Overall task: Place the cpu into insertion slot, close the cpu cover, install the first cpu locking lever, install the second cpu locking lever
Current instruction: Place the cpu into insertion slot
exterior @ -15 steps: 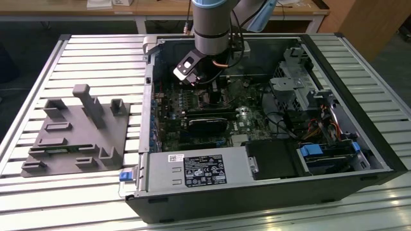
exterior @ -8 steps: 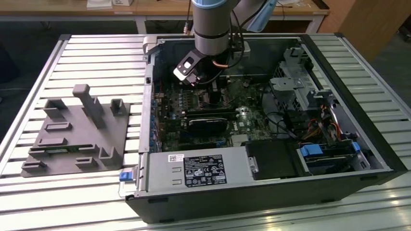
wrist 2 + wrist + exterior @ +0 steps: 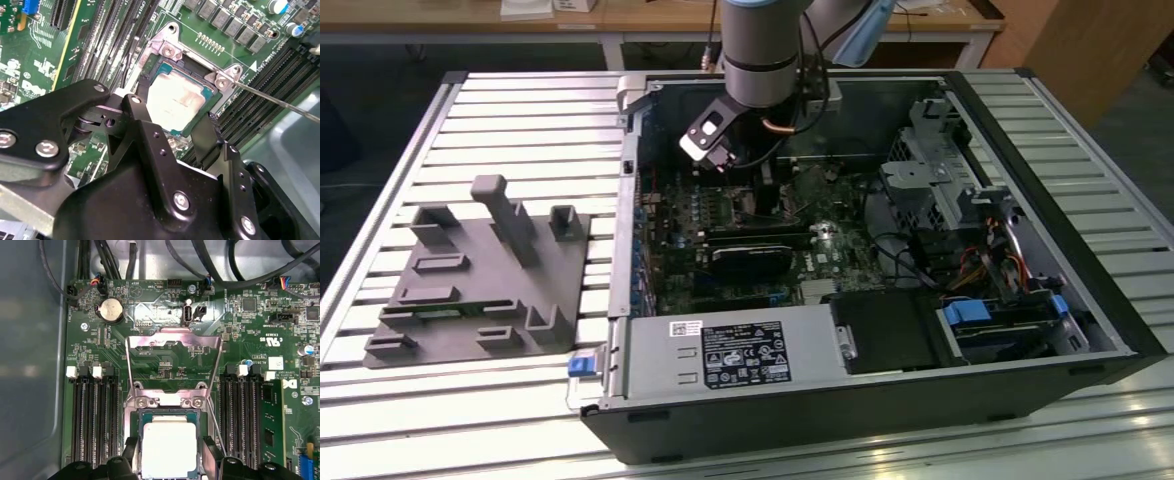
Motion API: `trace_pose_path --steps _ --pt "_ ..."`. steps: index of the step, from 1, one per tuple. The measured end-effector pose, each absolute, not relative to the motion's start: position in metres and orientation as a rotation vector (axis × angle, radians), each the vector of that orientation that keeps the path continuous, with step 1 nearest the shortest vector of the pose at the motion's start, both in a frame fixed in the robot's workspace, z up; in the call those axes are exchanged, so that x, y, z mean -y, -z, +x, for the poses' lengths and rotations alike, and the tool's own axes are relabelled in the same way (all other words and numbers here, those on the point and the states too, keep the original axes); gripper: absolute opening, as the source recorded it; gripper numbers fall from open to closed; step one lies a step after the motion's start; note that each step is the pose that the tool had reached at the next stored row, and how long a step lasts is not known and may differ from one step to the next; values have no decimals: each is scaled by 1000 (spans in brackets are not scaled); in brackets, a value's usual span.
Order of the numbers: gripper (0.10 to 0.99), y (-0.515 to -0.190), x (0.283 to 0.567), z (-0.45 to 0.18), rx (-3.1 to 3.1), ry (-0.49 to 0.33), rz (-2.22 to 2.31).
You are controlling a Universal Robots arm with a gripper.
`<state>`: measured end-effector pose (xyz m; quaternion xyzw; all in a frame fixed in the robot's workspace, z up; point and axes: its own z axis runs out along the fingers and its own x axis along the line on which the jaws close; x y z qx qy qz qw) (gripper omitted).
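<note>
The cpu (image 3: 177, 97) (image 3: 170, 447), a square chip with a dull silver top, lies in the insertion slot (image 3: 135, 412) on the green motherboard. My gripper (image 3: 175, 112) (image 3: 170, 457) hangs right over it, with its black fingers (image 3: 143, 95) open on two opposite sides of the chip. The cpu cover (image 3: 175, 340), a thin silvery frame, is flipped up away from the slot. A thin wire locking lever (image 3: 280, 102) sticks out sideways from the socket corner. In the exterior view the arm reaches down into the open computer case (image 3: 620, 330), with the gripper (image 3: 767, 190) low over the board.
Black memory slots (image 3: 92, 420) flank the socket on both sides. Cables (image 3: 215, 270) run along the board's far edge. A labelled silvery box (image 3: 744, 355) and a drive cage (image 3: 947, 180) sit inside the case. A grey fixture (image 3: 480, 280) lies on the slatted table at the exterior view's left.
</note>
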<state>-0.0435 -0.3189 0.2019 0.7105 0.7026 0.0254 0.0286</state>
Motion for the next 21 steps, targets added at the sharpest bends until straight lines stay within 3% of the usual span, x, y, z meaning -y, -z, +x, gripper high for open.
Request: trace_pose_path --steps 10,12,13,15,16,18,19,21 --pt "600 -204 319 -44 -2168 -78 2192" --pt "478 -204 319 -44 -2168 -78 2192" --pt "478 -204 319 -44 -2168 -78 2192" --pt "361 -205 319 -44 -2168 -78 2192" --pt "361 -205 319 -44 -2168 -78 2192" --pt "243 -205 319 -44 -2168 -78 2192" --pt "243 -205 319 -44 -2168 -78 2192" --pt "125 -205 319 -44 -2168 -78 2192"
